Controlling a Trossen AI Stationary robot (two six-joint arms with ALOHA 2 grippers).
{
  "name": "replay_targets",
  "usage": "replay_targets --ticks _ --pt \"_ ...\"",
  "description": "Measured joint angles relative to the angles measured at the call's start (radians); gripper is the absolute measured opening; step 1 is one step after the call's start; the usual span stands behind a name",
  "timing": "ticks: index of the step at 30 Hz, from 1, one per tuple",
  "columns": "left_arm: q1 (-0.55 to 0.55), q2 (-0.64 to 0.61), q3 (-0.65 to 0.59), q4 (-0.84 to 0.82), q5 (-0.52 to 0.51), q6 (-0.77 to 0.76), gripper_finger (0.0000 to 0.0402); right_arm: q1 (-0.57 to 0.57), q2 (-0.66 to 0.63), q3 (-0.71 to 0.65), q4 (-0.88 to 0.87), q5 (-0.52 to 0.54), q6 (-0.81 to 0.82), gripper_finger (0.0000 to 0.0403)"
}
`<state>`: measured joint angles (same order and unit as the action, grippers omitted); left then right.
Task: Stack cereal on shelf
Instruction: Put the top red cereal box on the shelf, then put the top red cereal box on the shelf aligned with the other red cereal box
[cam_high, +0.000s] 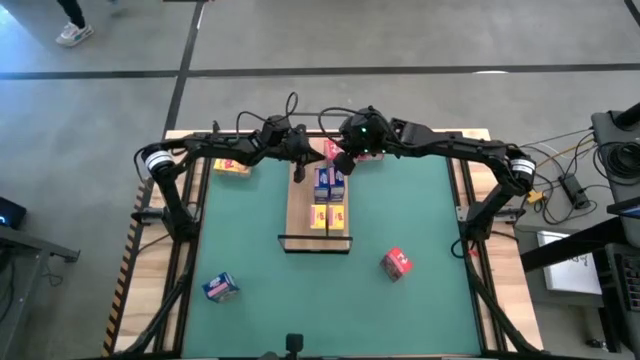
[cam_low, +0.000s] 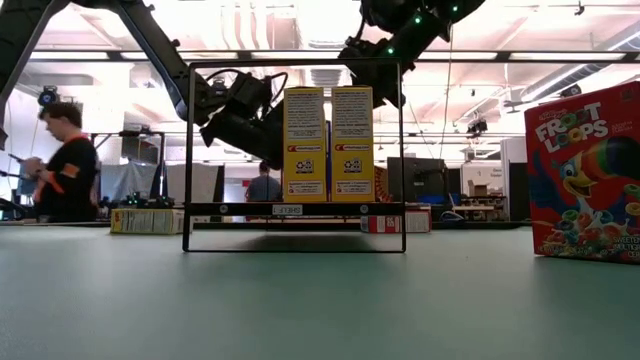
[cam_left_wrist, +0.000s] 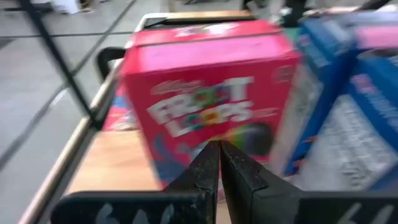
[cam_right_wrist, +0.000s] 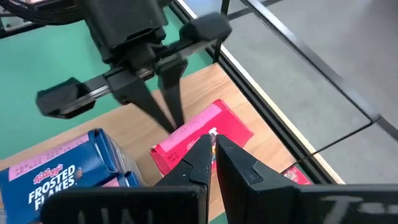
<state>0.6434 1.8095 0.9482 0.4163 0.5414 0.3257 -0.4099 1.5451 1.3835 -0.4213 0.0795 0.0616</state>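
A red cereal box (cam_right_wrist: 199, 142) stands upright on the far end of the light-wood shelf (cam_high: 300, 215). Blue boxes (cam_high: 330, 182) and yellow boxes (cam_high: 328, 217) stand nearer on the same board. My left gripper (cam_left_wrist: 219, 146) is shut, its tips at the red box's printed face. It also shows in the right wrist view, where my left gripper (cam_right_wrist: 173, 124) comes down at the box from the table's left. My right gripper (cam_right_wrist: 213, 140) is shut and hovers just over the red box's top, coming from the right. My left gripper has its shut fingertips against the red box's broad printed face (cam_left_wrist: 208, 121), well below its top edge (cam_right_wrist: 180, 134). The fingers come slanting down from the table's left. The box stands upright on the shelf board. My right gripper's shut tips sit over the box's top (cam_right_wrist: 208, 127); whether they touch it, I cannot tell.
A red box (cam_high: 397, 263) lies on the green mat at the near right and a blue box (cam_high: 220, 288) at the near left. A yellow box (cam_high: 232, 167) lies at the far left. Another red box (cam_right_wrist: 298, 177) lies flat by the far edge. A person (cam_low: 62, 160) stands beyond the table.
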Motion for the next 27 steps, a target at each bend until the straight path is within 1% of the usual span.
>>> replay_targets --ticks 3,11,14,16,18,21,25,27 --pt "0.0 0.0 0.0 0.005 -0.043 0.002 0.0 0.0 0.001 -0.012 -0.001 0.0 0.006 0.0013" --pt "0.001 0.0 0.004 0.011 -0.045 -0.006 0.0 0.002 0.001 -0.027 -0.001 0.0 0.023 0.0013" --pt "0.01 -0.003 0.004 0.01 -0.046 -0.028 0.0 -0.007 0.001 -0.028 -0.023 0.004 0.043 0.0013" --pt "0.016 -0.013 0.004 0.009 -0.045 -0.049 0.0 -0.017 0.001 -0.028 -0.054 0.026 0.059 0.0013" --pt "0.022 -0.029 0.004 0.004 -0.045 -0.066 0.0 -0.033 0.0 -0.028 -0.096 0.057 0.076 0.0013" --pt "0.025 -0.069 -0.004 -0.016 -0.045 -0.068 0.0 -0.069 -0.002 -0.03 -0.162 0.071 0.1 0.0013" --pt "0.025 -0.137 -0.021 -0.048 -0.045 -0.07 0.0 -0.127 -0.003 -0.067 -0.18 0.069 0.103 0.0013" --pt "0.025 -0.173 -0.026 -0.071 -0.045 -0.069 0.0 -0.165 -0.003 -0.095 -0.181 0.047 0.103 0.0013"
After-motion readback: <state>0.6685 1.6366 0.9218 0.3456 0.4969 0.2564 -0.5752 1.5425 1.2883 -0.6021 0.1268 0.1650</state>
